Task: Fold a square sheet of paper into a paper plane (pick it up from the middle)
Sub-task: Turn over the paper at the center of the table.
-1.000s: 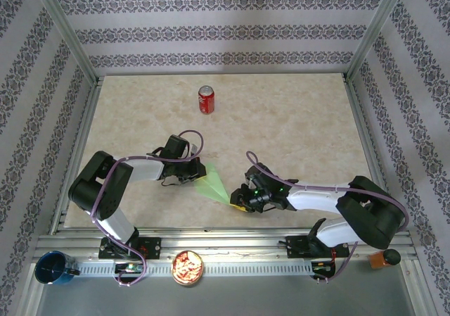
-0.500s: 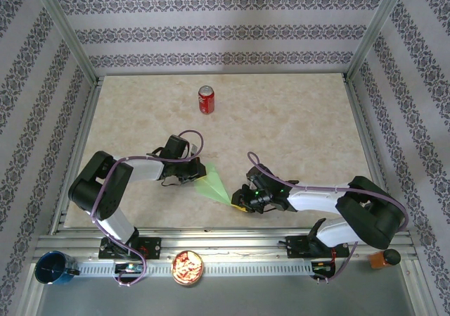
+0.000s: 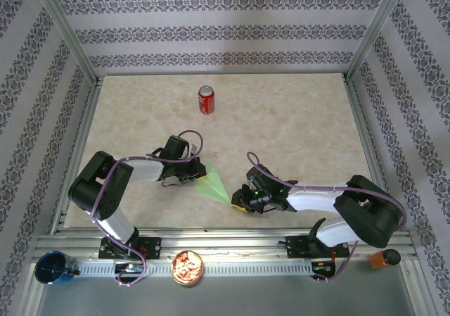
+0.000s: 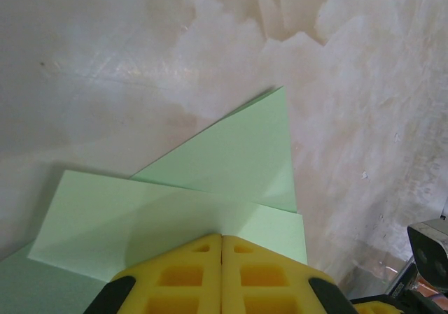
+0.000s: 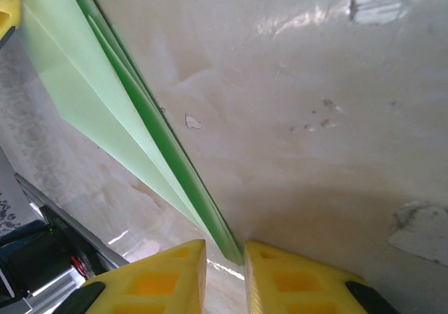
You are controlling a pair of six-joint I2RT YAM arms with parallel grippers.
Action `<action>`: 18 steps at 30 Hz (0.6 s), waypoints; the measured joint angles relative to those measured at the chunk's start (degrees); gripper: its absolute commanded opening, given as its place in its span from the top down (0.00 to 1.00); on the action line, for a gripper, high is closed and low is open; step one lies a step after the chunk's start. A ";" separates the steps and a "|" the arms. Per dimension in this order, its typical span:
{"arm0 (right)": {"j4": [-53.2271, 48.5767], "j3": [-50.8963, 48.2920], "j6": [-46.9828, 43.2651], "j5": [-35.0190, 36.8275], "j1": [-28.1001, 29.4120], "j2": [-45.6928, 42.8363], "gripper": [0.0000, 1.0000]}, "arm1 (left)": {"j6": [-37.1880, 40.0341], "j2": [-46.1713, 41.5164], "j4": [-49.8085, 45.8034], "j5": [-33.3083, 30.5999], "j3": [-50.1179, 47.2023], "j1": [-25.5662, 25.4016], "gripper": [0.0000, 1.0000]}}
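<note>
Almost nothing has moved since a second ago: the right arm's (image 3: 320,196) elbow is shifted slightly toward 9 o'clock in the top view, and the sheet of paper (image 3: 214,186) is unchanged in place.

Left fingers (image 4: 185,275): pressed together, no gap at the seam. The tips are set down on the sheet's broad end. In the left wrist view the light-green layers run out from under the pads toward 12 o'clock, with one triangular flap overlapping a wider panel. No paper is seen between the pads.

Right fingers (image 5: 161,279): narrow, a slim gap left between them. The sheet's pointed nose reaches the mouth of that gap. Whether the nose is actually clamped cannot be told. In the right wrist view the stacked folded edges are seen running from the gap toward 11 o'clock.

Sheet state: folded to a narrow pointed wedge, lying on the table (image 3: 295,119) between the two arms, near the front edge. The broad end is at 10 o'clock under the left fingers, the nose at 4 o'clock at the right fingers.

A red can (image 3: 205,99) stands upright at 12 o'clock from the sheet, well apart. On the front rail a blue cup (image 3: 53,268) and a bowl of snacks (image 3: 188,267) are placed at 7 o'clock.
</note>
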 measured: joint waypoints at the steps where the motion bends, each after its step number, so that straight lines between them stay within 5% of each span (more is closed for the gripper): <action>1: 0.00 0.00 0.00 -0.07 0.00 0.11 0.77 | -0.02 0.00 0.00 0.00 -0.02 0.00 0.93; 18: -0.79 -0.44 -0.22 0.92 0.63 -1.36 0.75 | -0.81 -0.22 1.46 0.00 -0.90 0.11 0.93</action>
